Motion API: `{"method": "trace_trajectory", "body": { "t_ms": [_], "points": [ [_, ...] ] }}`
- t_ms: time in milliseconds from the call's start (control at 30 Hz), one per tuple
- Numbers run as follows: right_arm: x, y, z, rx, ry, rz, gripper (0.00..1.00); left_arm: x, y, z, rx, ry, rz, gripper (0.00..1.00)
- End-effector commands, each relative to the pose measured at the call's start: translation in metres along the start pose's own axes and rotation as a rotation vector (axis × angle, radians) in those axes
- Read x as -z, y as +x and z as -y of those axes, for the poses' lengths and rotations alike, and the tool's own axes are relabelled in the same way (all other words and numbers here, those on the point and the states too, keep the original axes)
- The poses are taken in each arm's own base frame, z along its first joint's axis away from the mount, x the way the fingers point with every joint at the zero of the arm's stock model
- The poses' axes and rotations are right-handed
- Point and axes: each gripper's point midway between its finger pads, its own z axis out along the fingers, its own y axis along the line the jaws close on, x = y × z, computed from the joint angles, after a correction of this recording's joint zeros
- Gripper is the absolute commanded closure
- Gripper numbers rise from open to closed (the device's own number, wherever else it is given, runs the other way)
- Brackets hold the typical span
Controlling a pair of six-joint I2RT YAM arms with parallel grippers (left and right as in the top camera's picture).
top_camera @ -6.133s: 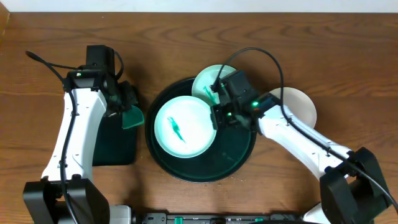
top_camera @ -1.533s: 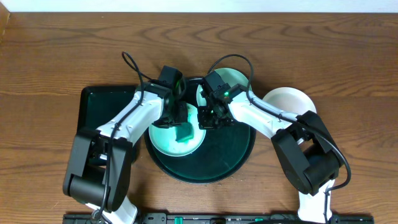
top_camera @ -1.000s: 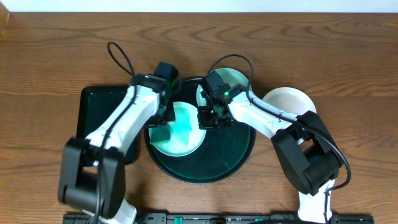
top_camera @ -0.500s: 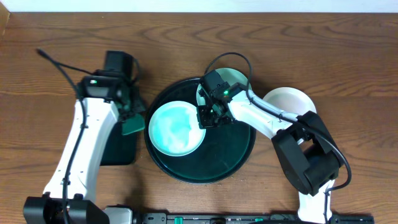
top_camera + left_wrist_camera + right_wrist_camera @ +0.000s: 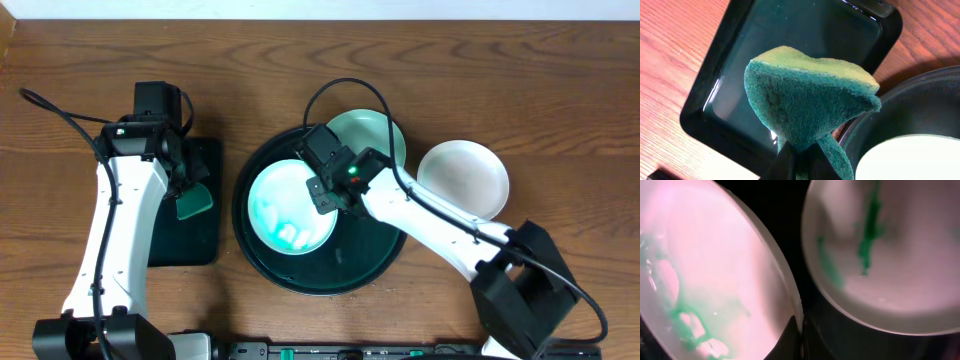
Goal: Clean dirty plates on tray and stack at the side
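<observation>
A pale turquoise plate with pale green smears is held up over the round black tray. My right gripper is shut on this plate's right rim; the right wrist view shows the thin rim pinched between the fingertips of that gripper. A second turquoise plate, streaked dark green, rests on the tray's back rim. A white plate sits on the table to the right of the tray. My left gripper is shut on a green sponge over the rectangular tray.
The rectangular black tray lies left of the round one, its wet floor bare under the sponge. Both arms reach in from the table's front edge. Bare wood runs along the back and to the far right.
My left arm has swung left off the turquoise plate, carrying the sponge over the rectangular tray. The right arm has shifted slightly left while gripping the plate's rim, uncovering more of the back plate.
</observation>
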Motion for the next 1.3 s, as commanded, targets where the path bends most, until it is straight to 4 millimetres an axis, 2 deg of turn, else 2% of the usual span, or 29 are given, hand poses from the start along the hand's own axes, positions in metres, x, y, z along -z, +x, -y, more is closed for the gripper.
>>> {"method": "trace_trajectory", "body": {
  "t_ms": [0,167,300,600,767,900,1133,1267],
  "points": [
    [0.025,-0.02,0.013,0.082,0.153,0.123,0.99,-0.001,-0.003,-0.003,-0.015,-0.022,0.004,0.93],
    [0.051,-0.03,0.016,0.132,0.264,0.221,0.99,-0.002,-0.002,-0.004,-0.015,-0.023,0.001,0.93],
    [0.083,-0.04,0.019,0.152,0.378,0.33,0.99,-0.002,-0.002,-0.004,-0.015,-0.023,0.001,0.93],
    [0.144,-0.049,0.012,0.206,0.527,0.517,0.99,-0.002,-0.002,-0.004,-0.015,-0.023,0.001,0.93],
    [0.168,-0.054,0.003,0.27,0.623,0.599,0.99,-0.002,-0.002,-0.004,-0.015,-0.023,0.001,0.93],
    [0.188,-0.057,0.001,0.249,0.707,0.677,0.99,-0.002,-0.002,-0.004,-0.015,-0.023,0.001,0.93],
    [0.192,-0.058,-0.002,0.249,0.717,0.695,0.99,-0.002,-0.002,-0.004,-0.015,-0.023,0.001,0.93],
    [0.171,-0.058,-0.01,0.275,0.587,0.637,0.99,-0.002,-0.002,-0.004,-0.015,-0.023,0.001,0.93]
  ]
}}
